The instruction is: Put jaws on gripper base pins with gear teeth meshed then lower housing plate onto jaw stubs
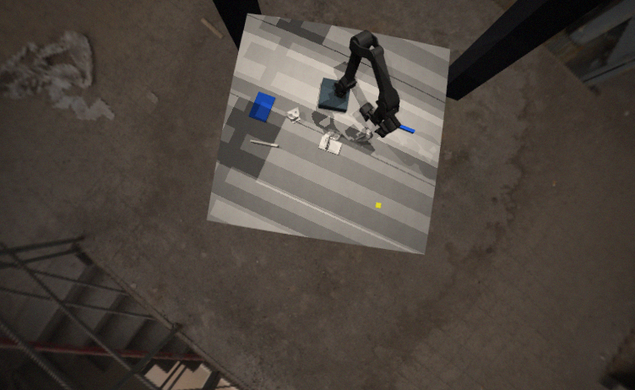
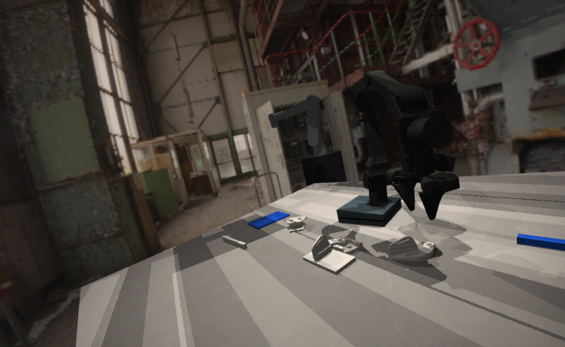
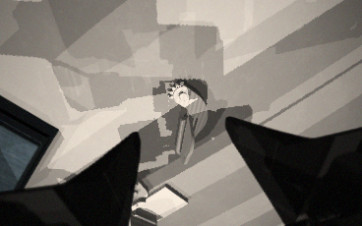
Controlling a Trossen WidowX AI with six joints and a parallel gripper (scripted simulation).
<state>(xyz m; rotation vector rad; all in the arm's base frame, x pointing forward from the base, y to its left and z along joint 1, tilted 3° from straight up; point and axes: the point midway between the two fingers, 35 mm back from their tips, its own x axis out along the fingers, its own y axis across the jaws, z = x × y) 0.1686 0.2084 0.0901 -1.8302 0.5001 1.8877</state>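
Observation:
My gripper (image 1: 374, 123) (image 2: 421, 214) (image 3: 183, 129) is open and empty, above the table. A loose white jaw (image 2: 405, 251) (image 3: 198, 117) with gear teeth lies below it; in the wrist view it shows between the fingertips. The gripper base (image 1: 330, 146) (image 2: 335, 264) (image 3: 167, 200) has a flat square white part, and a ribbed jaw (image 2: 320, 247) stands up at it. Whether that jaw is on a pin cannot be told. A small white part (image 1: 293, 115) (image 2: 296, 222), seemingly the housing plate, lies apart toward the blue plate. The left finger partly hides the base in the wrist view.
The dark robot base block (image 1: 332, 99) (image 2: 367, 211) (image 3: 2, 152) stands behind the parts. A blue plate (image 1: 262, 106) (image 2: 270, 219), a pale bar (image 1: 264, 143) (image 2: 234, 242), a blue bar (image 1: 408, 129) (image 2: 550, 243) and a yellow square (image 1: 378, 205) are on the table.

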